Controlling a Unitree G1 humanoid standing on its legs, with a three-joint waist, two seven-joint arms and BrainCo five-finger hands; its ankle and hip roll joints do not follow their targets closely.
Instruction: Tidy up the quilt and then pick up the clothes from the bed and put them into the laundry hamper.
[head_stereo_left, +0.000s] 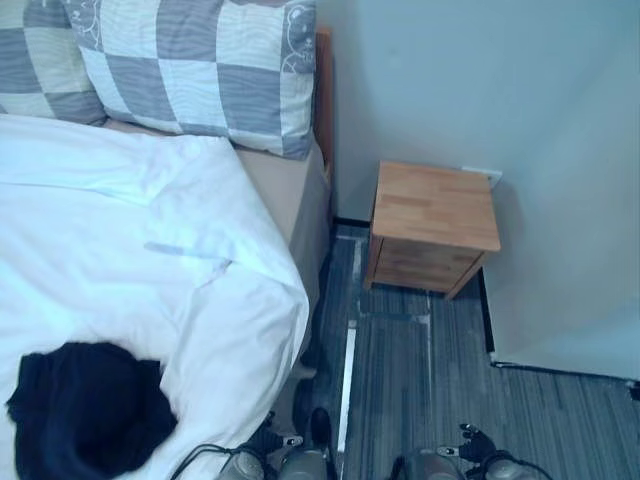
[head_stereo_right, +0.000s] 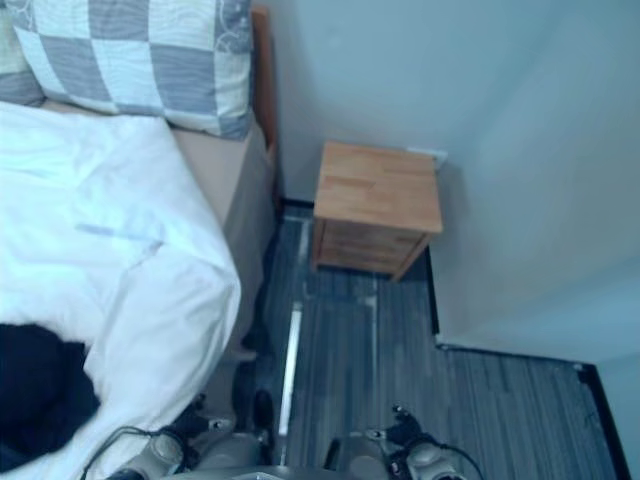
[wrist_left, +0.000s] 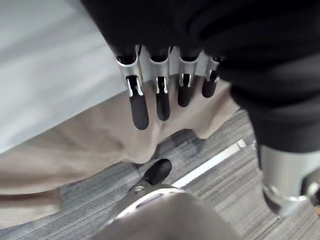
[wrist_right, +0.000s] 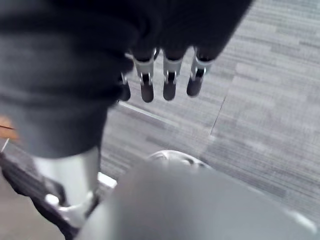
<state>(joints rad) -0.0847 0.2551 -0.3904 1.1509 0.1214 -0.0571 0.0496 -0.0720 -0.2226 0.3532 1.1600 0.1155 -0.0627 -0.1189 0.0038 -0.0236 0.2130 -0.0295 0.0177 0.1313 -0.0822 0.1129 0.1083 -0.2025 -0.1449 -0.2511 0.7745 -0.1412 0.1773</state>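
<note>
Hanging loose, fingers straight, are my left hand (wrist_left: 165, 85) and right hand (wrist_right: 160, 75), both empty. Quilt (head_stereo_left: 150, 230) looks spread; I judge the next move is the dark clothes (head_stereo_left: 90, 405) lying on it.

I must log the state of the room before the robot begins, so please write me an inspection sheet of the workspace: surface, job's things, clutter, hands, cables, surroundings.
Surface: bed with tan sheet showing along its side.
Job's things: white quilt spread but rumpled; dark clothes bunched on it at the near edge; no hamper seen.
Clutter: two checked pillows at the headboard.
Hands: left hand open, fingers straight, hanging over the bed's side; right hand open above the floor; both hold nothing.
Cables: black ones at both hands.
Surroundings: wooden nightstand against the wall, grey striped floor.
</note>
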